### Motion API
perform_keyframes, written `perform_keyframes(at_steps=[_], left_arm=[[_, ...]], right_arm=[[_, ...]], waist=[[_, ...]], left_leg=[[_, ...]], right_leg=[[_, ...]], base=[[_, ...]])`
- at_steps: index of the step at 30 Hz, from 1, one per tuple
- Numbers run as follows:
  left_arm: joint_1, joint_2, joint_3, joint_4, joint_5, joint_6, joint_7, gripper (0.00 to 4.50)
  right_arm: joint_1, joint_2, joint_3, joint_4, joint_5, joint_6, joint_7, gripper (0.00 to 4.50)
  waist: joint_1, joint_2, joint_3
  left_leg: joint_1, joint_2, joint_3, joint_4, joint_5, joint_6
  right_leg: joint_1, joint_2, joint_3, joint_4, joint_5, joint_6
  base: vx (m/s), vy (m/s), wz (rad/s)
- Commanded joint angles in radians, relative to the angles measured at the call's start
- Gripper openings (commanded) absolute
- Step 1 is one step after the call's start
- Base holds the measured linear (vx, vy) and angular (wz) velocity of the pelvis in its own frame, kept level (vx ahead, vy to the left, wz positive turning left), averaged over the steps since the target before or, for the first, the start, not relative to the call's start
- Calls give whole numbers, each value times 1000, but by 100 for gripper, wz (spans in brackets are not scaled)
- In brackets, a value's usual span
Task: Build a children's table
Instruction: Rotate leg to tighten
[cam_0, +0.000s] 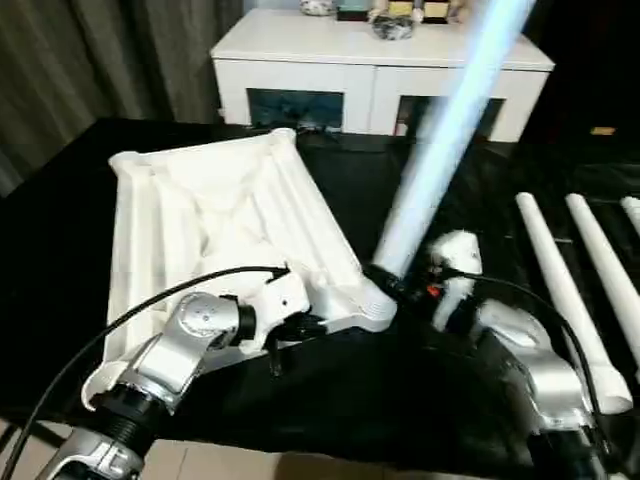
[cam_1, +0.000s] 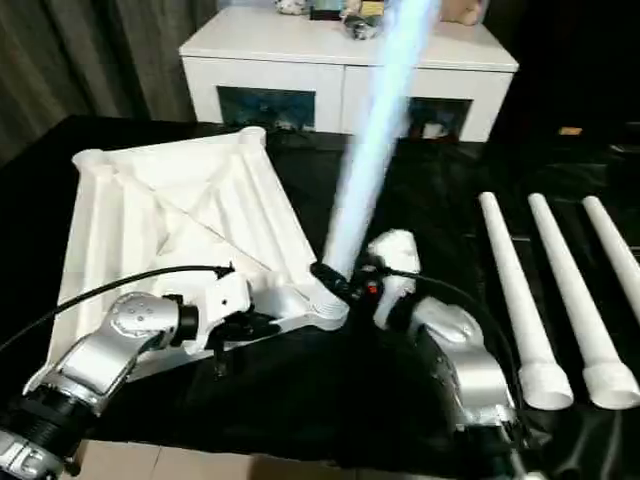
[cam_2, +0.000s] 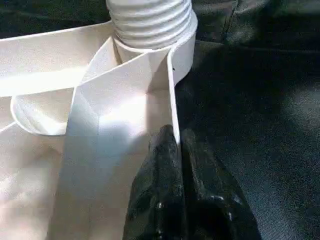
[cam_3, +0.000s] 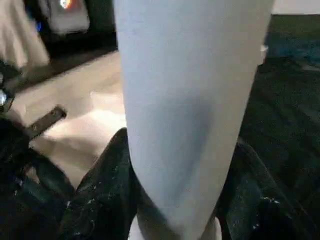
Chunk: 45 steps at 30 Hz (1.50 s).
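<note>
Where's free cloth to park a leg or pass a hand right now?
Free: black cloth between the tabletop and the spare legs, toward the cabinet. Also the near strip between both forearms. Crowded: the near corner socket, where the right hand grips the upright leg and the left hand pinches the tabletop rim.

The tabletop lies left on the bench, one leg standing in its near-right socket, three loose legs right, cabinet behind.

Home room, white cabinet, grey curtains
</note>
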Motion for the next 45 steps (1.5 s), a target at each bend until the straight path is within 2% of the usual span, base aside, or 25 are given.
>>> perform_keyframes(at_steps=[1, 2, 3, 4, 5, 6, 8, 9, 11, 12, 13, 15, 19, 25, 28, 32, 34, 37, 40, 42, 43, 44, 45], left_arm=[[-4, -4, 6, 7, 9, 0, 22, 0], [-3, -4, 6, 6, 9, 1, 22, 0], [-1, -3, 5, 4, 9, 3, 23, 0], [-1, -3, 5, 4, 9, 3, 23, 0], [2, -4, 6, 1, 11, 5, 26, 0], [4, -4, 7, 1, 12, 5, 28, 0], [6, -4, 10, 2, 12, 5, 31, 0], [6, -4, 10, 2, 12, 5, 31, 0], [6, -5, 16, 4, 10, 7, 37, 0], [6, -3, 19, 6, 8, 8, 38, 0], [6, -2, 21, 8, 7, 9, 38, 0], [6, 0, 25, 11, 4, 10, 37, 0], [4, 2, 37, 13, -5, 14, 35, 0], [12, 15, 46, 9, -7, 4, 35, 0], [16, 28, 30, 6, 8, -5, 22, 0], [19, 42, 12, 6, 26, -8, 8, 0], [18, 47, 4, 7, 30, 6, -1, 0], [14, 50, -2, 11, 35, 30, -1, 0], [-11, 37, -8, 32, 44, 71, 15, 0], [-23, 25, -7, 42, 48, 94, 32, 0], [-37, 6, -2, 55, 51, 119, 58, 0], [-64, -45, 16, 82, 51, 169, 125, 0], [-77, -75, 29, 96, 48, 200, 164, 0]], right_arm=[[33, -22, 81, 125, -57, 123, 27, 185], [26, -31, 93, 132, -63, 131, 40, 185], [23, -39, 105, 136, -69, 133, 55, 185], [23, -39, 105, 136, -69, 133, 55, 185], [30, -54, 129, 136, -72, 143, 91, 185], [36, -57, 136, 138, -76, 142, 97, 185], [44, -58, 142, 145, -82, 137, 94, 185], [44, -58, 142, 145, -82, 137, 94, 185], [46, -47, 129, 156, -75, 138, 80, 185], [48, -42, 121, 163, -72, 139, 72, 185], [48, -38, 115, 168, -70, 139, 68, 185], [49, -34, 110, 179, -70, 133, 63, 185], [49, -27, 103, 205, -83, 114, 40, 185], [40, -7, 62, 229, -78, 94, -12, 185], [44, -14, 77, 228, -91, 86, -3, 185], [45, -12, 84, 231, -94, 79, -4, 185], [40, -6, 81, 237, -99, 72, -20, 185], [28, 2, 77, 250, -112, 63, -49, 185], [-5, 30, 57, 296, -142, 40, -150, 185], [-19, 46, 43, 316, -148, 33, -198, 185], [-37, 64, 27, 343, -155, 28, -256, 184], [-71, 99, -2, 398, -168, 19, -367, 184], [-89, 115, -13, 427, -174, 14, -424, 184]], waist=[[-4, -6, -18], [-6, -5, -17], [-11, -12, -17], [-8, -9, -18], [-8, -13, -17], [-8, -13, -17], [-6, -18, -19], [-5, -16, -21], [-6, -16, -21], [-5, -12, -21], [-7, -16, -21], [-7, -13, -20], [-9, -12, -20], [-18, -7, -20], [-19, -6, -23], [-20, -7, -24], [-21, -10, -24], [-20, -8, -24], [-27, -8, -21], [-37, -6, -18], [-37, -6, -18], [-43, 5, -16], [-52, 6, -16]], left_leg=[[18, 96, -63, -101, -434, -57], [17, 96, -64, -102, -436, -57], [10, 96, -65, -103, -436, -56], [14, 97, -64, -103, -439, -57], [16, 97, -63, -103, -447, -57], [15, 97, -65, -103, -445, -57], [16, 97, -62, -102, -433, -50], [16, 98, -62, -102, -423, -49], [14, 97, -61, -103, -416, -48], [15, 97, -61, -103, -419, -50], [15, 96, -61, -103, -429, -49], [18, 96, -63, -103, -448, -53], [19, 97, -67, -107, -479, -62], [20, 96, -74, -111, -533, -75], [19, 97, -73, -116, -518, -77], [19, 97, -66, -116, -499, -77], [19, 96, -64, -115, -487, -71], [20, 97, -63, -114, -474, -68], [21, 95, -68, -116, -518, -79], [25, 93, -76, -118, -581, -96], [25, 93, -76, -118, -581, -96], [29, 92, -85, -122, -633, -114], [29, 90, -89, -125, -664, -127]], right_leg=[[-16, -98, 63, -116, -518, -122], [-15, -97, 63, -117, -521, -121], [-12, -96, 61, -115, -520, -119], [-15, -98, 62, -117, -521, -116], [-18, -97, 63, -119, -524, -114], [-16, -99, 64, -118, -524, -114], [-18, -98, 65, -119, -512, -115], [-17, -98, 65, -117, -498, -117], [-16, -96, 64, -115, -470, -124], [-17, -96, 64, -116, -470, -124], [-17, -96, 64, -118, -486, -122], [-20, -98, 64, -123, -531, -109], [-23, -95, 62, -123, -554, -96], [-27, -96, 60, -128, -594, -81], [-22, -94, 58, -128, -535, -88], [-22, -91, 60, -124, -460, -113], [-21, -93, 61, -125, -456, -120], [-21, -94, 62, -125, -456, -124], [-25, -94, 59, -129, -525, -112], [-30, -93, 54, -134, -600, -86], [-30, -93, 54, -134, -600, -86], [-31, -90, 46, -136, -620, -73], [-27, -86, 35, -137, -604, -71]], base=[[0, 0, 0], [0, 0, 0], [0, 0, 0], [0, 0, 0], [0, 0, 0], [0, 0, 0], [0, 0, 0], [0, 0, 0], [0, 0, 0], [0, 0, 0], [0, 0, 0], [0, 0, 0], [0, 0, 0], [0, 0, 0], [0, 0, 0], [0, 0, 0], [0, 0, 0], [0, 0, 0], [0, 0, 0], [0, 0, 0], [0, 0, 0], [0, 0, 0], [-62, 36, -15]])
